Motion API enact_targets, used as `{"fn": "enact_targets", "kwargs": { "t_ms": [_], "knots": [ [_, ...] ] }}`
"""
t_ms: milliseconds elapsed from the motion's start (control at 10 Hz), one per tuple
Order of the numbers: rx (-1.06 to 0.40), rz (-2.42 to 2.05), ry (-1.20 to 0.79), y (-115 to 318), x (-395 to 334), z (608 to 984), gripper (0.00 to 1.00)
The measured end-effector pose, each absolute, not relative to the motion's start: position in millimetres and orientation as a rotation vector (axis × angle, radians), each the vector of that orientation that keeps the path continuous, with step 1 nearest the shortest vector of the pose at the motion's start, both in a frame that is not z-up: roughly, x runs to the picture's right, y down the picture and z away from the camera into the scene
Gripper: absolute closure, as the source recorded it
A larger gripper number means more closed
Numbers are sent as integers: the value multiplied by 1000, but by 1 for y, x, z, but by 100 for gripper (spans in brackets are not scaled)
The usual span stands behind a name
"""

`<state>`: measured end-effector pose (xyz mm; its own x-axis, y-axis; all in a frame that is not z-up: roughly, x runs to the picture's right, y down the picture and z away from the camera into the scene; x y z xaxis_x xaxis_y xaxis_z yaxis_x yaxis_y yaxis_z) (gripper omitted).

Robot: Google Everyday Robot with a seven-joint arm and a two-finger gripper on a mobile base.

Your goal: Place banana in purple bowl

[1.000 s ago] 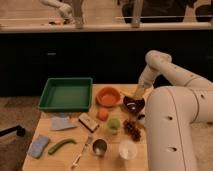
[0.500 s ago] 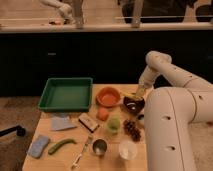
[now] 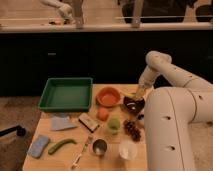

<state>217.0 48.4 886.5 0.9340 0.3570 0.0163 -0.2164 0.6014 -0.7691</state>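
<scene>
There is one camera view, looking down across a wooden bench (image 3: pixel 55 157) from the robot's own side, with the pale arm filling the right of the picture.

The step in hand looks like the last one: lowering the banana (image 3: pixel 134 94) into the purple bowl (image 3: pixel 133 104) and letting go. To do it well, the fruit should be brought over the middle of the bowl, not its far rim, and let down low enough that it settles inside rather than tipping out over the edge. The orange bowl (image 3: pixel 108 96) stands just beside on the left, so any sideways drift should be kept small. The release should come only when the banana rests on the shiny inside, and the lift away should be straight up, so the bowl is not dragged.

The claw (image 3: pixel 138 92) sits at the far rim of the purple bowl, at the end of the forearm that reaches down from the elbow above. A small yellow shape shows right at its tip, just over the bowl's rim; I take this for the banana, though whether it already touches the bowl I cannot tell. How wide the claw stands cannot be told here.
</scene>
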Motion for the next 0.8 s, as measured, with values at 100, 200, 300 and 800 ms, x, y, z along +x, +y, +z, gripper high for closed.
{"fn": "enact_targets", "kwargs": {
  "t_ms": [100, 200, 300, 800],
  "knots": [
    [-864, 334, -175, 48, 217, 887, 24],
    [-865, 334, -175, 48, 217, 887, 20],
    [-865, 334, -175, 48, 217, 887, 20],
    [-865, 334, -175, 48, 217, 887, 20]
  ]
}}
